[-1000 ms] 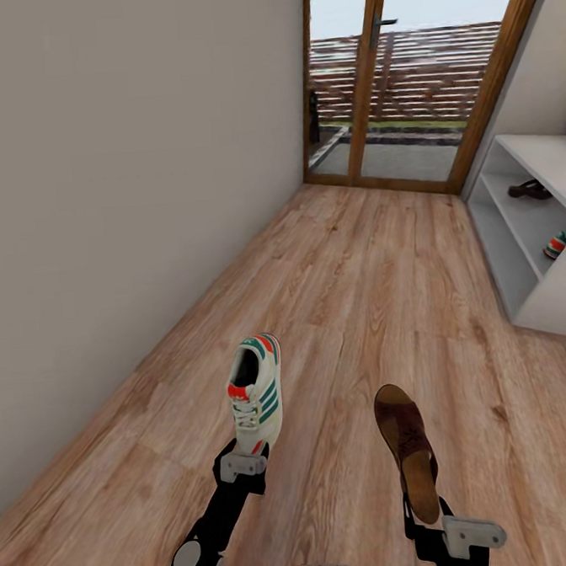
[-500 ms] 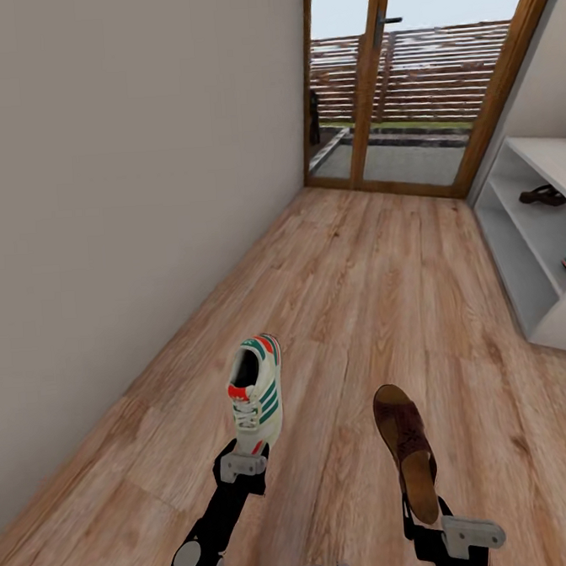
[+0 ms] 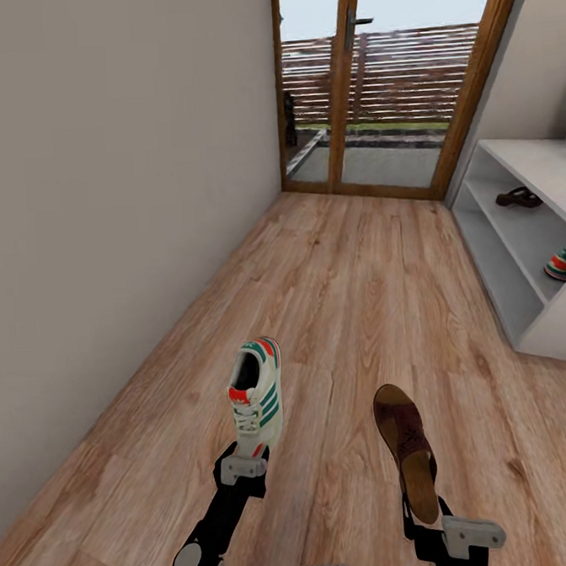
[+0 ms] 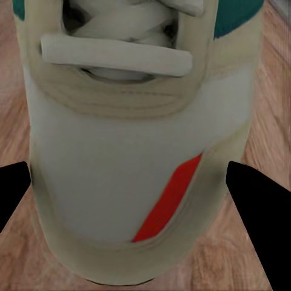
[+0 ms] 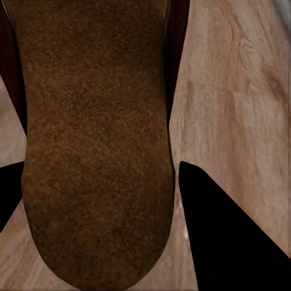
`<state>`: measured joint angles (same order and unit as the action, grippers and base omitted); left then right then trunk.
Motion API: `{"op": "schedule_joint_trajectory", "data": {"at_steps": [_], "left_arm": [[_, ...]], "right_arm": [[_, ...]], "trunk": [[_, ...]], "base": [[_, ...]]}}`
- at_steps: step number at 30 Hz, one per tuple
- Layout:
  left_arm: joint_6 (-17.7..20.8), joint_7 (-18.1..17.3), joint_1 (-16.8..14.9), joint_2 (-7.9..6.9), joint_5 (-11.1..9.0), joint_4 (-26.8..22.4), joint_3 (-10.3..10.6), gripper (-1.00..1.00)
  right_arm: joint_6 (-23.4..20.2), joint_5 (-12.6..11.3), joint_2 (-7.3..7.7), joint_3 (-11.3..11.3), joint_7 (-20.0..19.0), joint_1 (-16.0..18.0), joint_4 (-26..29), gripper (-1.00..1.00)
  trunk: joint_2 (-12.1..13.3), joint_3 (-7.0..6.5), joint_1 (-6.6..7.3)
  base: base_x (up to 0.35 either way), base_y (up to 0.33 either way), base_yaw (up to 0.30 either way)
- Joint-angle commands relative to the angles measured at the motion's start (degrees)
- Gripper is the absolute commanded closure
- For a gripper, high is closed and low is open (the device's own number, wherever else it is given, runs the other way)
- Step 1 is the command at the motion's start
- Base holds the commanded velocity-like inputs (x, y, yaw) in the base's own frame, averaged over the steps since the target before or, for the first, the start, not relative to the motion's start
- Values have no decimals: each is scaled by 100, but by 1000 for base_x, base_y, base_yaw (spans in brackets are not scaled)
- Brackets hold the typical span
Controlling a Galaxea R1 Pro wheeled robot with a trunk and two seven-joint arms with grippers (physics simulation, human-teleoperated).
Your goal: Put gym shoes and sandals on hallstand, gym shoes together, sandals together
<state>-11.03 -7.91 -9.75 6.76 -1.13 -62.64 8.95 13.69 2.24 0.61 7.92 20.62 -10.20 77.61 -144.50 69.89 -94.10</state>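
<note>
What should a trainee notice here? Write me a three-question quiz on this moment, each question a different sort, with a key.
1. True or false: the left gripper holds a gym shoe.
2. Multiple choice: the right gripper holds (A) a gym shoe, (B) a brown sandal, (C) nothing.
3. Fill in: the hallstand already has a sandal and a ____ on its shelf.

Key
1. True: the left wrist view shows fingers either side of the shoe's toe.
2. B.
3. Gym shoe, nearer the camera than the shelved sandal.
</note>
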Motion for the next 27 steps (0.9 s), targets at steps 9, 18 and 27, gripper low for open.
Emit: {"op": "schedule_joint_trajectory", "data": {"at_steps": [9,18,27], "left_arm": [[-1,0,0,1,-1,7,2,100],[0,0,0,1,-4,10,2,100],[-3,0,0,-4,-9,9,2,100]], "right_arm": [[4,-5,0,-1,-5,0,0,100],[3,-9,1,-1,-5,7,-2,100],[2,-12,1,-15,-5,9,-9,100]], "trunk": [[0,0,0],[0,0,0],[0,0,0]], "base": [[325,-101,-275],[325,-96,-286],[312,85,-288]]}}
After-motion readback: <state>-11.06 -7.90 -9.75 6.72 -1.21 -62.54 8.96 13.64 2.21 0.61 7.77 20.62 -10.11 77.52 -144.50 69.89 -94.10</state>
